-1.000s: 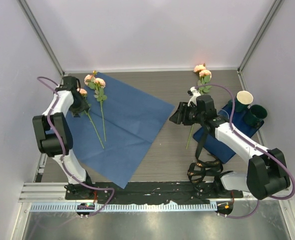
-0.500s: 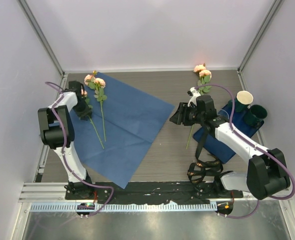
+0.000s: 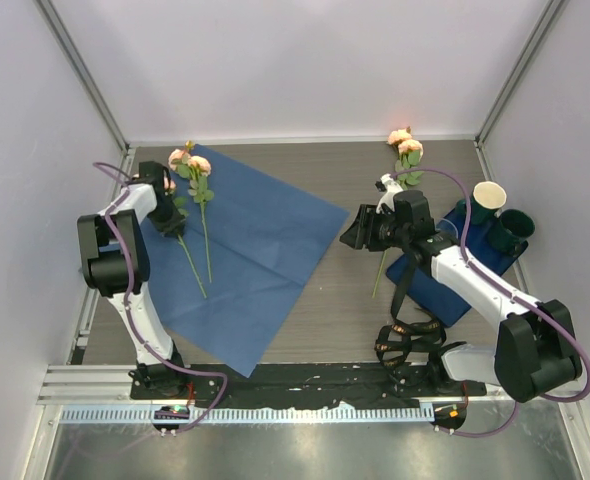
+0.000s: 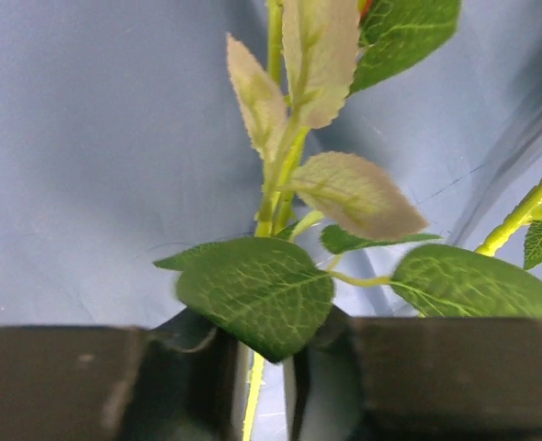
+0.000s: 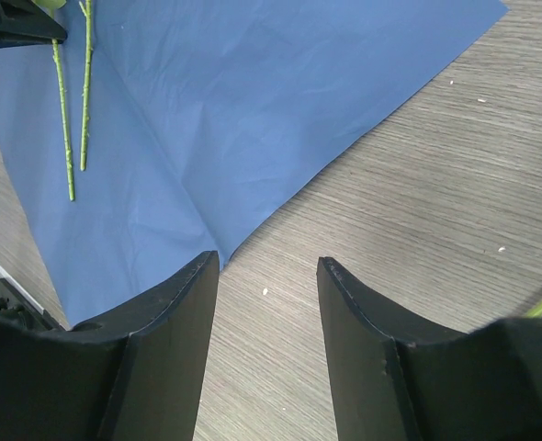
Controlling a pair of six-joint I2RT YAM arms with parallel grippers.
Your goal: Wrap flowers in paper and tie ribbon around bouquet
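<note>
The blue paper (image 3: 265,240) lies spread flat at left centre. Two flowers (image 3: 199,165) rest on its far left part, stems pointing toward me. My left gripper (image 3: 165,208) is down over the leftmost stem. In the left wrist view its jaws (image 4: 264,367) stand narrow but open, with the yellow-green stem (image 4: 273,184) in the gap and a leaf (image 4: 257,294) across it. My right gripper (image 3: 357,232) hovers open over bare table by the paper's corner (image 5: 253,92), holding nothing (image 5: 267,260). A third flower (image 3: 405,148) lies partly under the right arm. The black ribbon (image 3: 410,338) is heaped near the right base.
A dark navy mat (image 3: 445,285) lies under the right arm. A cream cup (image 3: 488,195) and a dark green cup (image 3: 516,227) stand on its far right. Enclosure walls and posts close in the back and sides.
My left arm has folded in and settled over the left flower's stem, and its jaws have narrowed round it. The right arm has not moved.
</note>
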